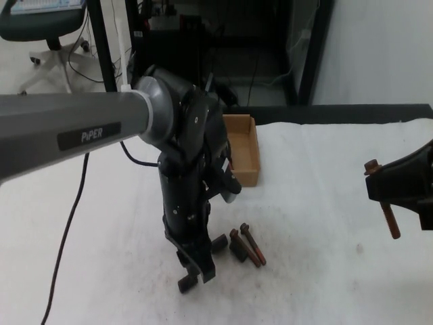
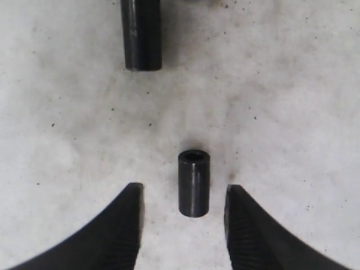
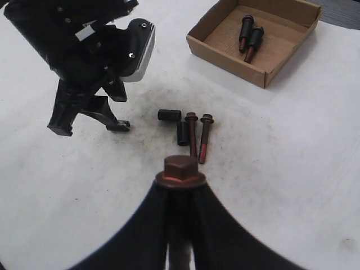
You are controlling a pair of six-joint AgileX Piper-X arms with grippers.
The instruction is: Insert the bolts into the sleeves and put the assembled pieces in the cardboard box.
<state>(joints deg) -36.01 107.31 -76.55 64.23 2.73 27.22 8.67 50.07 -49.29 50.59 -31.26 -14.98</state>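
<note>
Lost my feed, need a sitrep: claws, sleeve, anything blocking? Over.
Left claw open, low, straddling a black sleeve, not touching. Right claw shut on a bolt, raised. Nothing blocking the sleeve.

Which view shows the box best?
Right wrist view: the box lies open with two assembled pieces inside. High view has it partly behind the left arm, contents hidden. Left wrist view faces a sleeve.

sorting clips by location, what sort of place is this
Likely a robotics lab or workshop: the left arm over a white-covered bench, the right pincer holding a bolt, a wheeled office chair and dark racks with cables behind.
</note>
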